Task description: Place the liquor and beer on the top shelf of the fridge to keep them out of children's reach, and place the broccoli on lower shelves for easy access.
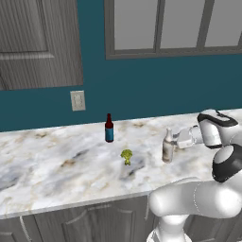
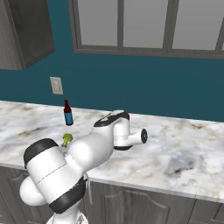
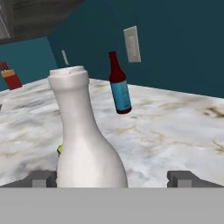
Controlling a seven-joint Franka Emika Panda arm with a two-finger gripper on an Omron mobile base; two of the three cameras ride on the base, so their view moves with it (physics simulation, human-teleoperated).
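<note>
Liquor [image 3: 85,135] stands upright on the counter [image 1: 56,165] right at the pincer [image 3: 114,178], between its two spread fingers but not yet pinched; the left fingertip sits just beside the bottle's upper body and the right one stands apart from it. In the left base view the pincer [image 1: 176,140] reaches the liquor [image 1: 168,146] from the side, level with its upper body.

Nothing of the task looks done yet. All three items are on the counter, and no fridge is to be seen. Judging from this, the arm is lining up its first grasp; closing on the liquor, carrying it to the top shelf, then doing the same with the beer and shelving the broccoli lower down all remain.

Beer [image 3: 119,83] stands beyond the pincer and a little to its right in the hand view, well apart from the liquor. Broccoli [image 1: 126,156] lies between the two bottles, nearer the counter's front edge; in the hand view just a yellow-green sliver peeks out behind the liquor's left side.

The liquor is smooth, pale and matte, with a wide rounded body tapering to a long neck and a flat lip. The beer is dark, glossy red-brown with a blue label band and a thin neck. The broccoli is small and knobbly. The counter is polished marble, white with grey and tan veins.
</note>
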